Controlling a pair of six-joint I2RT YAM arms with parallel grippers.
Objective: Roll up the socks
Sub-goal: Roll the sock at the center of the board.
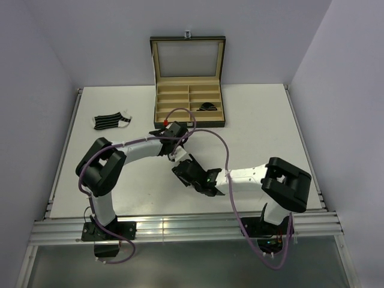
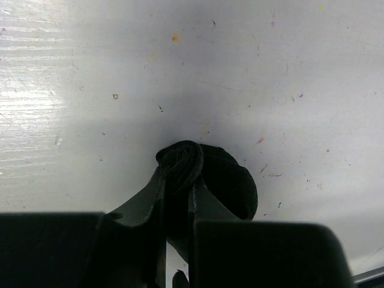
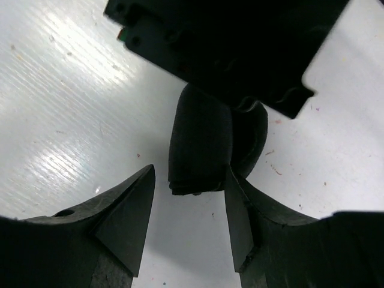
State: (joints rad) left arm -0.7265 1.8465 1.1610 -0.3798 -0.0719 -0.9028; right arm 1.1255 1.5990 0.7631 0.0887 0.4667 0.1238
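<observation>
Left gripper (image 2: 178,177) clamped shut on a rolled black sock (image 2: 225,180), low over the table (image 2: 90,90), a grip that likely stops the roll springing loose. The right gripper (image 3: 189,174) faces it with jaws apart, straddling the bundle's end without squeezing, which reads as a hand-off or a tuck. The two meet about midway between the table's left and right edges, nearer its near edge. Only the wrist cameras show this sock; from above, the grippers largely hide it. Only the overhead view shows a striped sock (image 1: 111,121) lying flat toward the far-left corner. It also shows another dark bundle (image 1: 208,107) in a right-column compartment of the open box (image 1: 188,125) at the far edge.
</observation>
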